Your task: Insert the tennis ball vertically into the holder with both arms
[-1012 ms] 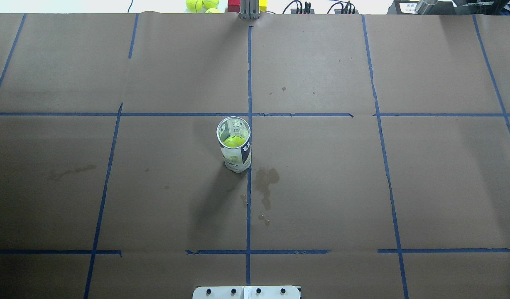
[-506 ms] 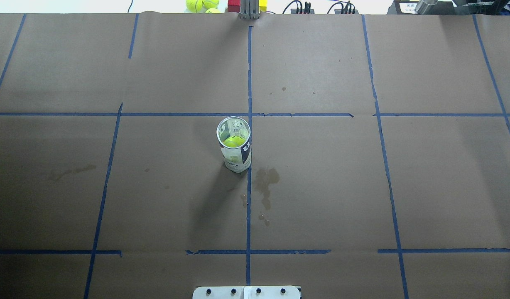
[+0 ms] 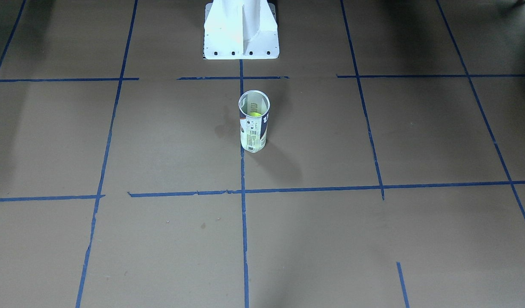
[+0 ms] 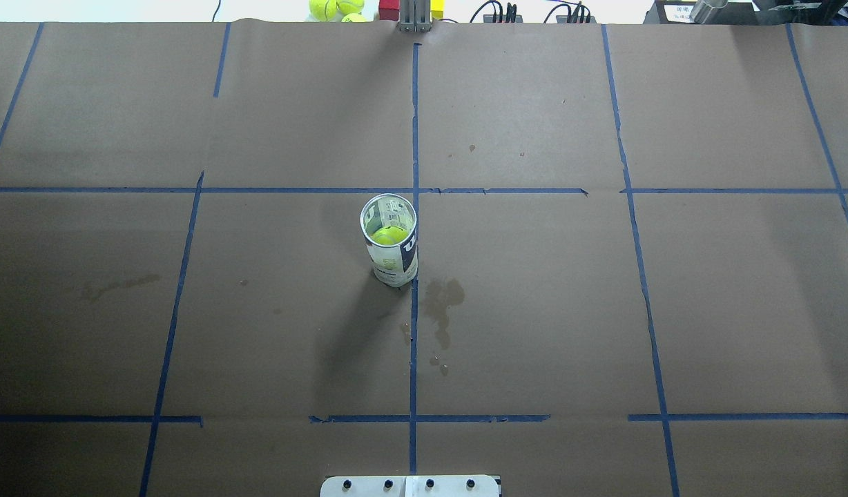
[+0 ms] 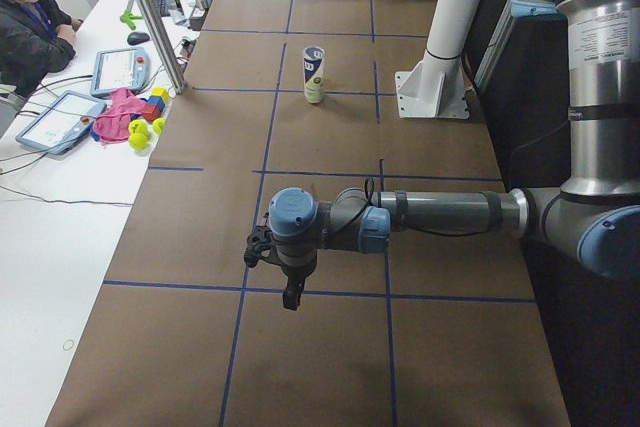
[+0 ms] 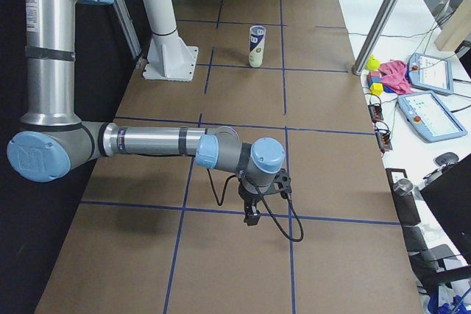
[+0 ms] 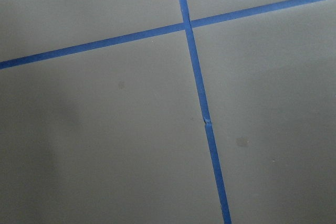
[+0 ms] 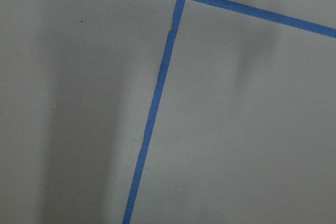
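The holder (image 4: 391,241) is a clear can with a white and navy label. It stands upright near the table's middle and also shows in the front view (image 3: 254,122) and both side views (image 5: 314,74) (image 6: 257,46). A yellow-green tennis ball (image 4: 388,235) sits inside it, also seen through the open mouth in the front view (image 3: 255,114). The left gripper (image 5: 290,297) hangs well up over the table's left end, far from the holder. The right gripper (image 6: 252,217) hangs well up over the right end. Both are open. Both wrist views show only brown paper and blue tape.
The white pedestal base (image 3: 241,30) stands at the robot's side of the table. Spare tennis balls (image 4: 331,8) and coloured blocks (image 4: 389,8) lie beyond the far edge. A seated operator (image 5: 30,27), tablets and a metal post (image 5: 150,17) are at the side desk.
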